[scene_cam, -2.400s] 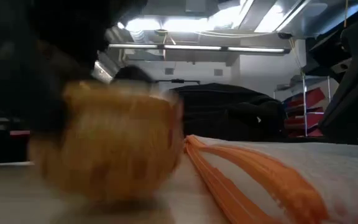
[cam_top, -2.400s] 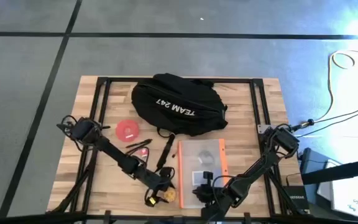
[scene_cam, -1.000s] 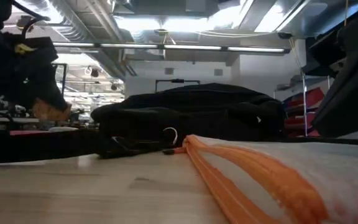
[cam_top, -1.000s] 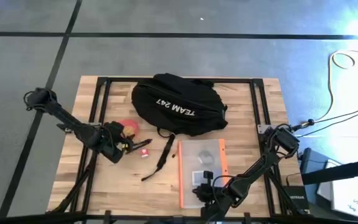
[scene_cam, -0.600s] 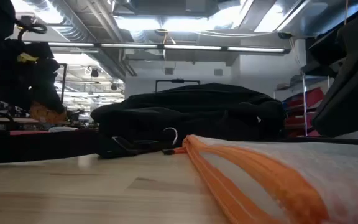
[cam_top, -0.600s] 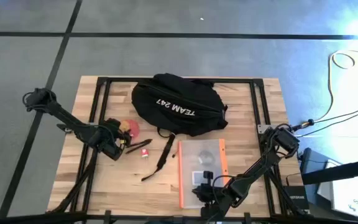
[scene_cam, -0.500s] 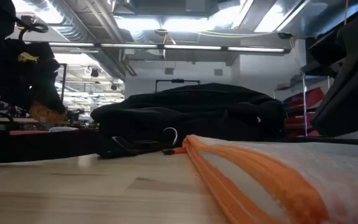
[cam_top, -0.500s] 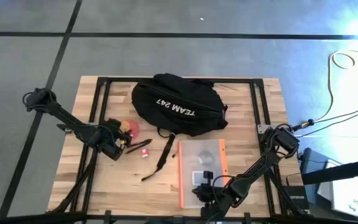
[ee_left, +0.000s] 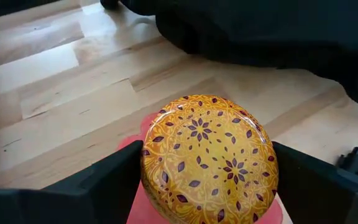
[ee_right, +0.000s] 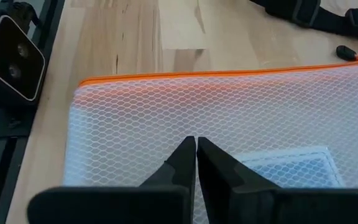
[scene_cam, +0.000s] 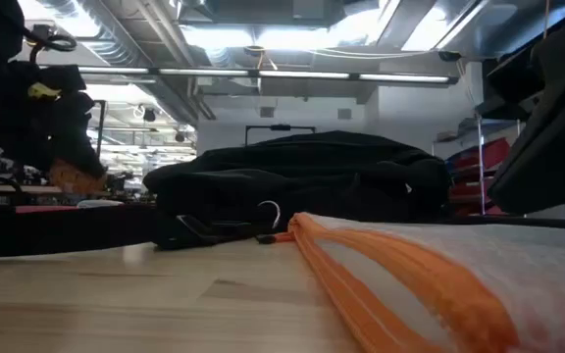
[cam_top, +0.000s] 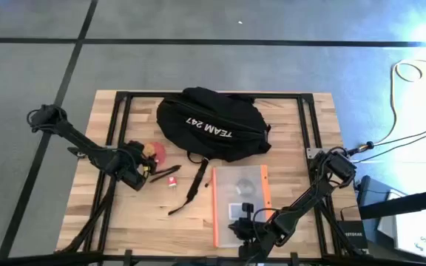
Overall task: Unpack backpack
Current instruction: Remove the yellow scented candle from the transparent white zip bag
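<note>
The black backpack (cam_top: 209,125) with white "TEAM 247" lettering lies at the table's far middle; the low view shows it as a dark mound (scene_cam: 302,181). My left gripper (cam_top: 143,157) is left of it, shut on a round yellow patterned tin (ee_left: 210,158) over a red disc (cam_top: 156,153). My right gripper (ee_right: 196,154) is shut near the front edge, above a white mesh pouch (cam_top: 239,196) with an orange zip. I cannot tell whether it touches the pouch. My left gripper pinches the yellow tin by its round side wall (ee_left: 146,171) between its two fingers, one on each opposite side. The tin lies level, its patterned lid up, over the red disc (ee_left: 145,208). Whether it rests on the disc cannot be told.
A black strap (cam_top: 196,181) runs from the backpack toward the near edge. Dark pen-like pieces (cam_top: 166,171) and a small red and white item (cam_top: 172,182) lie right of the left gripper. Black frame rails (cam_top: 117,125) cross the table. A small camera block (ee_right: 11,56) stands at the front.
My left gripper has carried the yellow tin a short way toward the table's far edge, so that the tin now stands over the red disc. It stays shut on the tin. The right arm has kept still.
</note>
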Controlling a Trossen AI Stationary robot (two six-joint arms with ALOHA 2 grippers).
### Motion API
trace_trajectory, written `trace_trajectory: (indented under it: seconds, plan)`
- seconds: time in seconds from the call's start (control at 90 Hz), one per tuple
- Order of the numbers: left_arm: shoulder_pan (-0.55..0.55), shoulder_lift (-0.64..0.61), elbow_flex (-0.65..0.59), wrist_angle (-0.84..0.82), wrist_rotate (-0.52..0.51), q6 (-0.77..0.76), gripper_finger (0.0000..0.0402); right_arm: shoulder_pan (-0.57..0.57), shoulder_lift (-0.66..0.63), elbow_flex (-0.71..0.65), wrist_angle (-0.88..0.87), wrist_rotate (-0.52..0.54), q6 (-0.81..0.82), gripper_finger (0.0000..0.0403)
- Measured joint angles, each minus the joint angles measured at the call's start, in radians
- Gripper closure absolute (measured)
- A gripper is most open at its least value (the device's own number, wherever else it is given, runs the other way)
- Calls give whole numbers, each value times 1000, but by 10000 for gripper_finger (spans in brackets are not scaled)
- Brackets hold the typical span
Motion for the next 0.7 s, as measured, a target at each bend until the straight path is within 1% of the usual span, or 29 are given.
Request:
trace_trajectory:
  seconds: [0.144,0.267,0.356,0.578,0.7]
  plan:
    - [0,0,-49,23,16,-25,71,0,0,0,0,0,0,403]
    - [0,0,-117,121,50,-44,52,0,0,0,-1,0,0,403]
    - [0,0,-157,210,29,-30,42,0,0,0,0,0,0,403]
    - [-2,-2,-163,291,14,22,38,0,0,0,0,0,0,403]
    - [-2,-2,-159,293,18,30,38,0,0,0,0,0,0,403]
